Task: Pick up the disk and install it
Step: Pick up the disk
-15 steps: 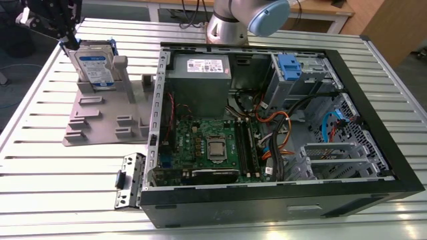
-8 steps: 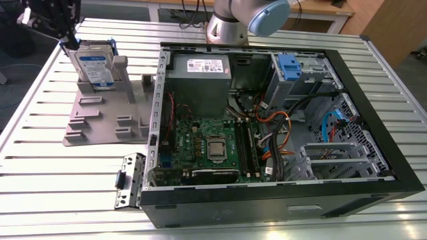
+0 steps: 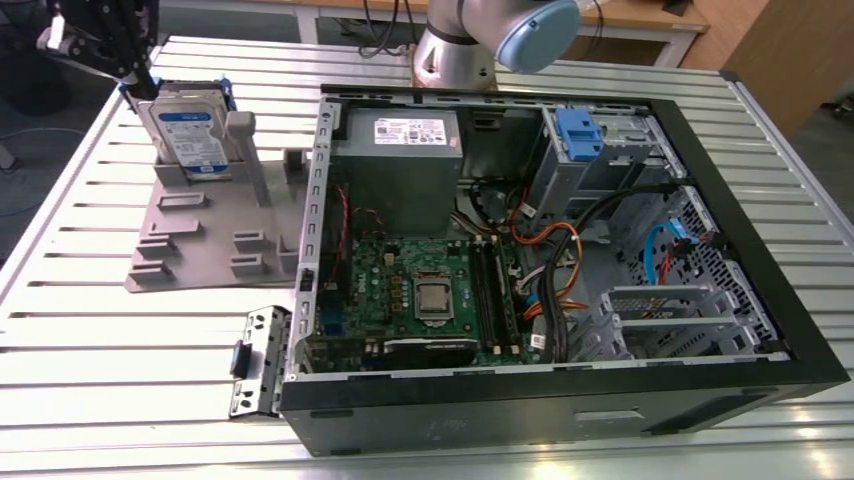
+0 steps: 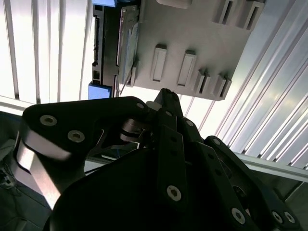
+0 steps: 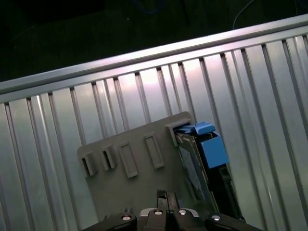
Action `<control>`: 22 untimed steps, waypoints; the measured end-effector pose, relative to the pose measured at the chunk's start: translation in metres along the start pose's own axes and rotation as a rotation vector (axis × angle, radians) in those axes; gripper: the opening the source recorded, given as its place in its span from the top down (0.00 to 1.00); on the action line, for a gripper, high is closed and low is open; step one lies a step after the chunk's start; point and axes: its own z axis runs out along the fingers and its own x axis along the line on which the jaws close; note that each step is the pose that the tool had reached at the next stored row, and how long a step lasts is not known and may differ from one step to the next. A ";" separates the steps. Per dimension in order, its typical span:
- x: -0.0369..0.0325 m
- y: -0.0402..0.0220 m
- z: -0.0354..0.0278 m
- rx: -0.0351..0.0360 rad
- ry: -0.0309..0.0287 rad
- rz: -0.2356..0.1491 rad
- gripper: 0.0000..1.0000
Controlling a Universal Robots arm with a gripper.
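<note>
I get hard glare off the slatted table (image 4: 48, 48) — blown white in the second wrist view — and the gripper (image 4: 166, 95) reads nearly black.

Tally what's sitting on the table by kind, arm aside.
disk: 1
grey holder: 1
open PC case: 1
loose bracket: 1
Total: 4
</note>
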 end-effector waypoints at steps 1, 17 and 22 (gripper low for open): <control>0.0000 0.0000 0.0000 -0.0002 0.0001 -0.007 0.90; 0.0000 0.0000 0.0000 -0.0036 0.0030 -0.129 0.90; 0.0000 0.0000 0.0000 -0.0037 0.0032 -0.133 0.90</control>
